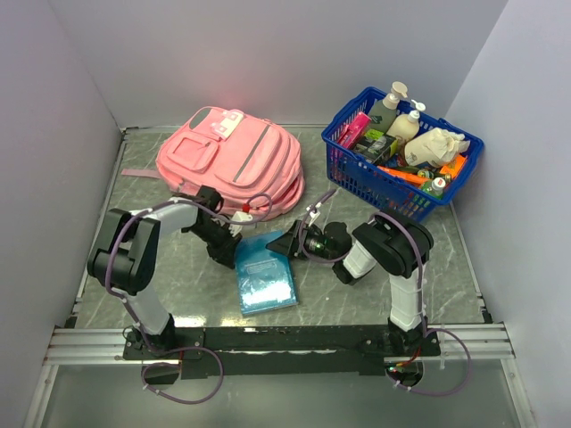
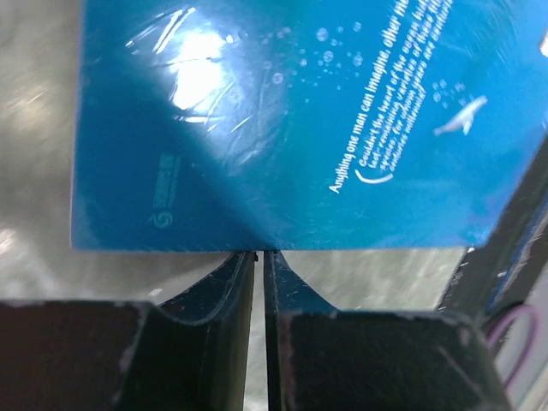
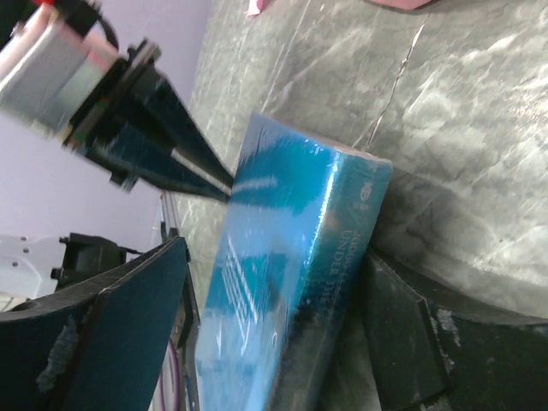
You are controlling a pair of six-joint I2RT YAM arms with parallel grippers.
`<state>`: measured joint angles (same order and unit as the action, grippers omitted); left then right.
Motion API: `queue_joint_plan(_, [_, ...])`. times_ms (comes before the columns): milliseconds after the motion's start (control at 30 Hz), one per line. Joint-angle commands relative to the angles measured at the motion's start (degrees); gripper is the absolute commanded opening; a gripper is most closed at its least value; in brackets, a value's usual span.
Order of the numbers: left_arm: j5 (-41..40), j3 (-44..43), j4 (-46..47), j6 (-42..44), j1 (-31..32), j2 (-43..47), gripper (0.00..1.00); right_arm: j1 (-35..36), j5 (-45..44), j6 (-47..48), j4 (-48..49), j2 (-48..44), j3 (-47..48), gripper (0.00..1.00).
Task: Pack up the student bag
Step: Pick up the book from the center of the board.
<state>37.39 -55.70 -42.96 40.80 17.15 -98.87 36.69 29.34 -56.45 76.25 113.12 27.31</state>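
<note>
Looking from your side of the table [image 1: 178, 267], you first meet a blue book [image 1: 266, 275] tilted, with one edge raised off the grey, stone-like top. It is wrapped in shiny see-through plastic and has small white words on it. Your right claw [image 3: 274, 253] is spread wide, with one black finger on each side of the book. Your left claw [image 2: 259, 255] is nearly pressed together, with just a thin crack between its fingers, and its tips sit at the book's edge. You cannot tell if it nips the wrap. Farther back on the left, just behind the claws, the student bag [image 1: 230, 160] lies flat on the table. It is pink, soft and puffy, with pockets, lighter pink flaps and a grey strip. To its right stands a blue plastic basket [image 1: 352, 174] with holes in its walls, full of bottles and small packs.
</note>
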Motion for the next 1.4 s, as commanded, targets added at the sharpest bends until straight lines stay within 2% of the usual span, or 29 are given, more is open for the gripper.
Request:
queue_joint_plan(0, [8.49,-1.60,7.27,-6.95,3.15,1.49,0.14,2.69,4.14,-2.70,11.03,1.49,2.04,0.82])
queue_joint_plan(133, [7.62,-2.57,10.00,-9.33,3.16,1.31,0.14,2.86,5.20,-2.53,11.38,1.84,1.43,0.76])
queue_joint_plan(233, [7.00,-2.83,10.79,-10.12,2.98,0.78,0.15,2.51,6.77,-2.27,11.03,2.10,0.90,0.59])
queue_joint_plan(333, [6.39,-3.01,12.81,-11.70,2.63,1.31,0.15,2.08,8.09,-2.44,12.52,2.28,0.03,0.41])
queue_joint_plan(367, [6.47,-3.44,12.81,-12.14,2.37,1.57,0.16,1.99,8.53,-2.96,12.78,2.37,-0.06,0.27])
queue_joint_plan(433, [6.30,-5.55,12.29,-12.32,1.93,2.10,0.20,0.93,9.50,-3.84,13.84,2.46,-0.68,0.11])
queue_joint_plan(467, [6.12,-6.43,12.11,-12.41,1.75,2.62,0.26,0.32,9.77,-4.89,13.84,2.37,-0.77,0.00])
queue_joint_plan(533, [5.77,-9.50,10.53,-12.32,1.05,4.55,0.32,-1.52,10.91,-5.95,14.71,1.23,-1.64,0.00])
queue_joint_plan(567, [5.25,-10.73,9.83,-12.32,0.70,5.17,0.40,-2.31,11.26,-6.13,14.89,0.44,-2.95,0.00])
queue_joint_plan(700, [1.56,-18.89,11.39,-14.86,0.52,7.81,0.54,-7.06,11.17,-4.12,11.05,-8.23,-7.18,0.00])
queue_joint_plan(800, [1.02,-24.44,13.25,-17.59,1.31,6.50,0.59,-10.23,8.81,2.20,-1.94,-18.26,-9.03,0.00])
queue_joint_plan(833, [0.33,-25.85,13.51,-17.94,1.83,4.67,0.61,-10.75,5.58,7.18,-13.90,-21.24,-8.94,0.00])
queue_joint_plan(867, [-0.38,-28.82,13.26,-17.42,3.14,3.61,0.63,-10.93,3.64,10.10,-20.11,-27.54,-7.81,0.00])
queue_joint_plan(967, [-6.52,-32.53,15.61,-17.24,5.78,0.00,0.66,-11.02,-6.56,18.99,-40.84,-38.01,-4.82,0.00])
queue_joint_plan(1067, [-14.33,-32.20,21.67,-18.21,7.63,-1.15,0.75,-10.94,-12.90,22.69,-47.39,-45.59,-4.37,0.00])
queue_joint_plan(1100, [-16.62,-31.49,24.21,-18.30,8.25,-1.24,0.81,-10.93,-13.78,23.22,-48.64,-47.01,-4.11,0.00])
queue_joint_plan(1133, [-21.34,-31.14,25.54,-17.43,8.95,-1.59,0.96,-10.93,-14.74,23.83,-49.61,-47.98,-3.93,0.00])
queue_joint_plan(1233, [-27.87,-33.14,26.88,-16.36,11.41,-4.74,0.96,-10.94,-18.00,23.84,-52.60,-51.06,-3.41,0.00])
queue_joint_plan(1367, [-29.47,-35.35,27.40,-18.82,11.42,-7.21,0.96,-10.93,-20.02,23.93,-57.17,-52.47,-2.18,0.00])
